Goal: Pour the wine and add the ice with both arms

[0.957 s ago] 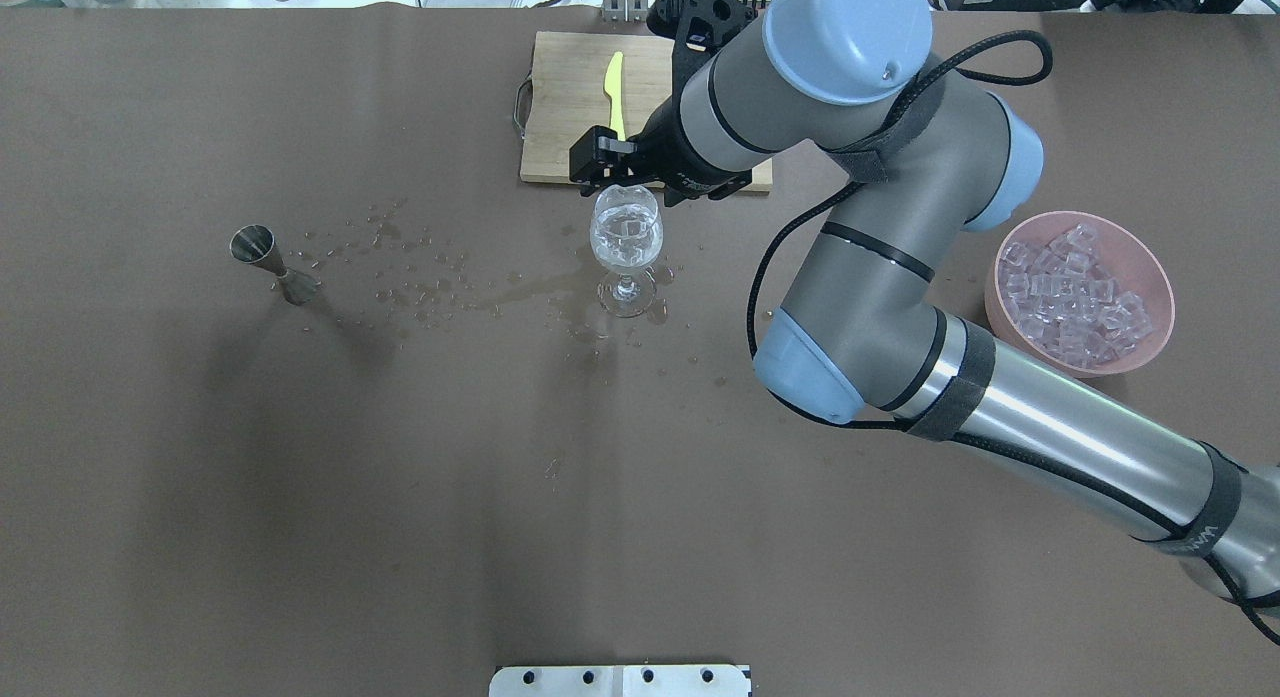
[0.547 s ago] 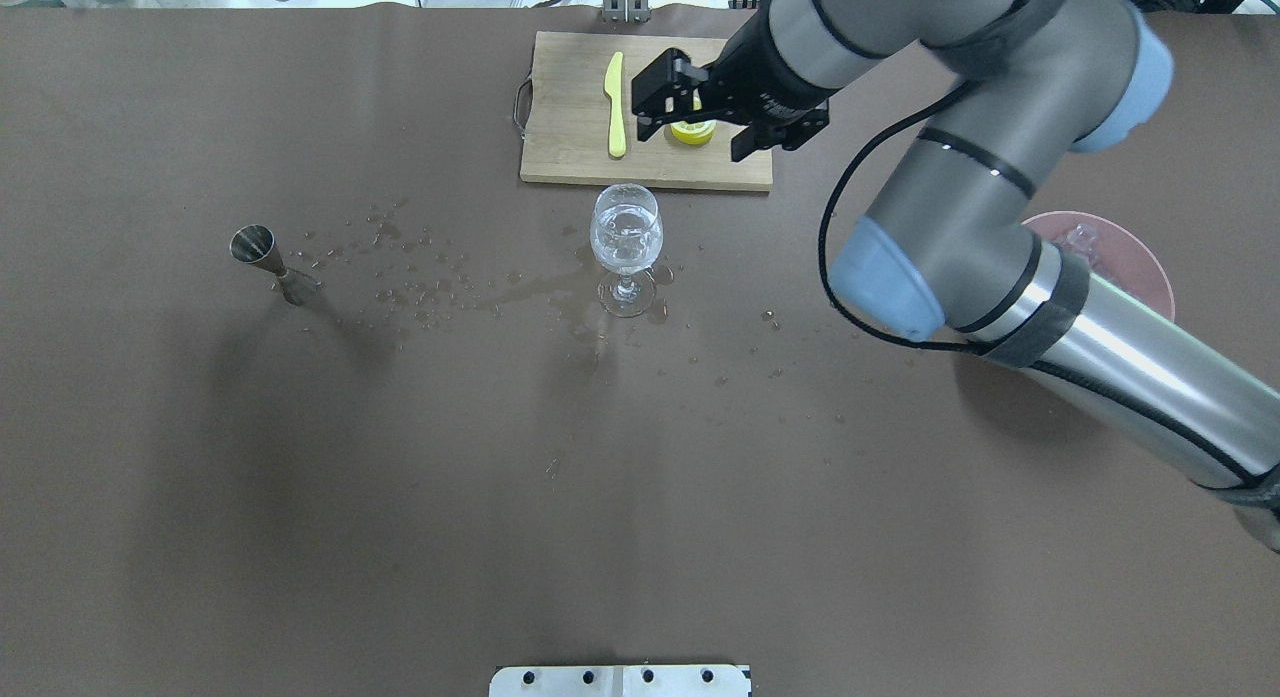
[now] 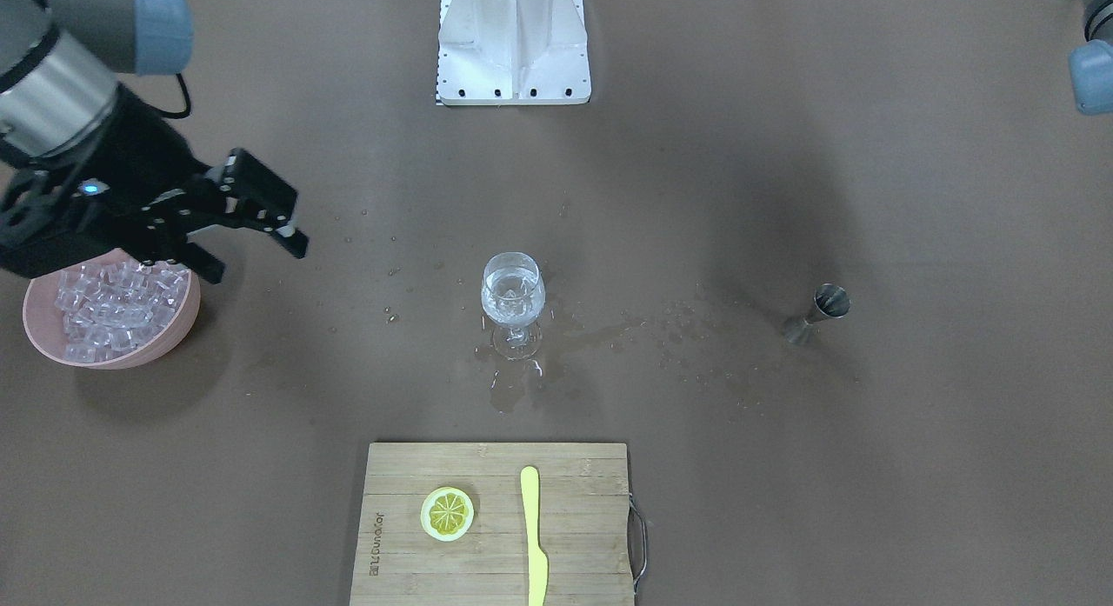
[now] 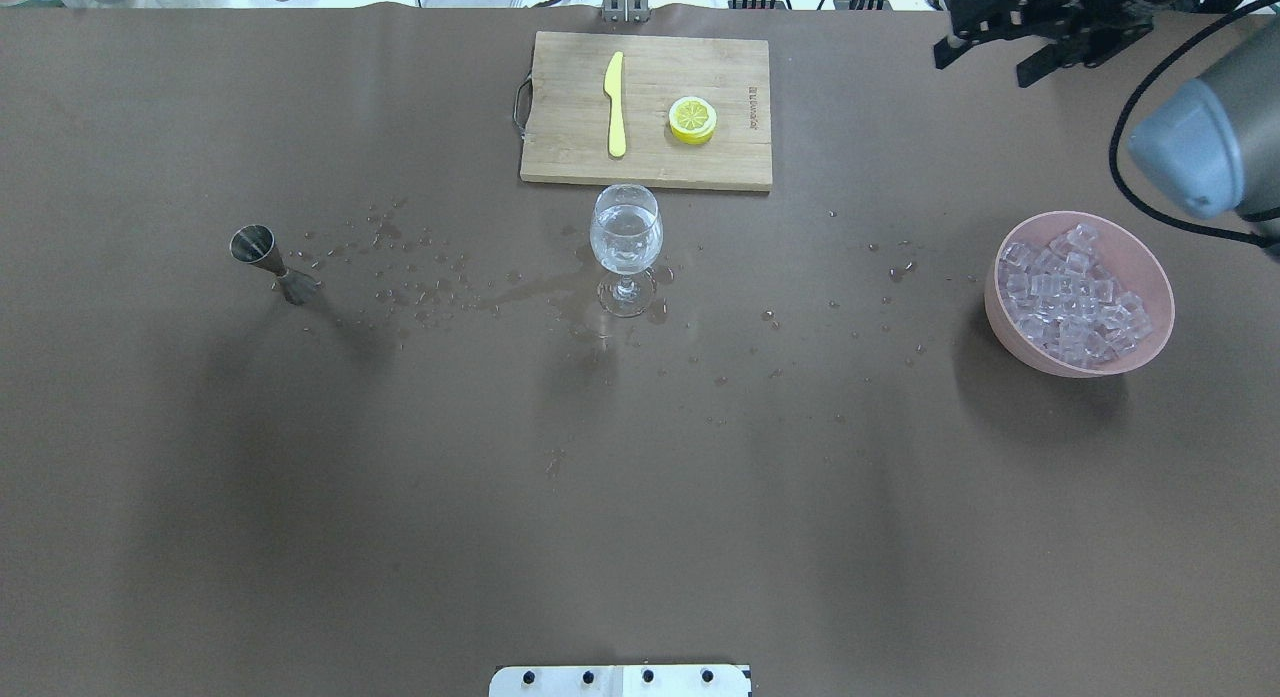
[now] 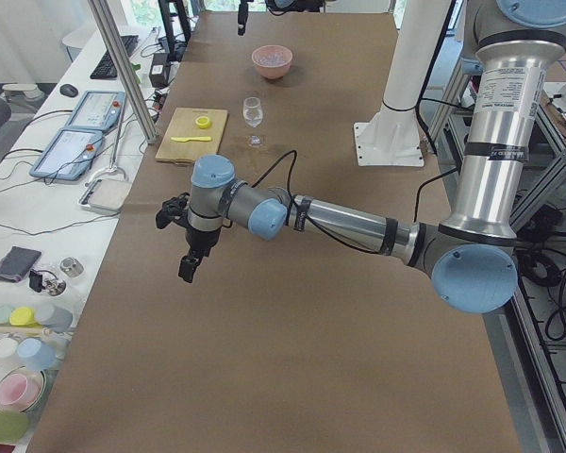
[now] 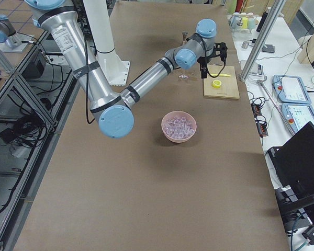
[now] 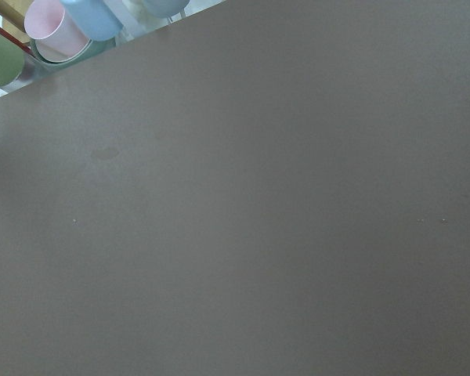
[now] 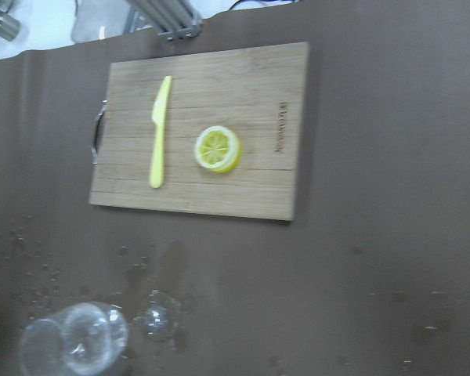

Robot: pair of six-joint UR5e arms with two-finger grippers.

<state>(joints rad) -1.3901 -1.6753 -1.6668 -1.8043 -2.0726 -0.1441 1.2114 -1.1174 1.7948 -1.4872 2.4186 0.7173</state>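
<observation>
Black right gripper [image 3: 256, 260] hangs, jaws apart; left gripper [image 5: 186, 272]: cannot tell; ice [image 3: 113, 306] fills pink bowl [image 3: 113, 359]

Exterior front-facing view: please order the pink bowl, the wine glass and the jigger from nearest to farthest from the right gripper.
1. The pink bowl, beside the right gripper, at the view's left.
2. The wine glass, at the table's middle.
3. The jigger, far at the view's right.

Brown table [image 4: 640, 477], lab room
A white bench [image 5: 28, 212] runs beside it, with aluminium posts [image 5: 124, 71]; the floor [image 6: 2, 5] has tiles.
</observation>
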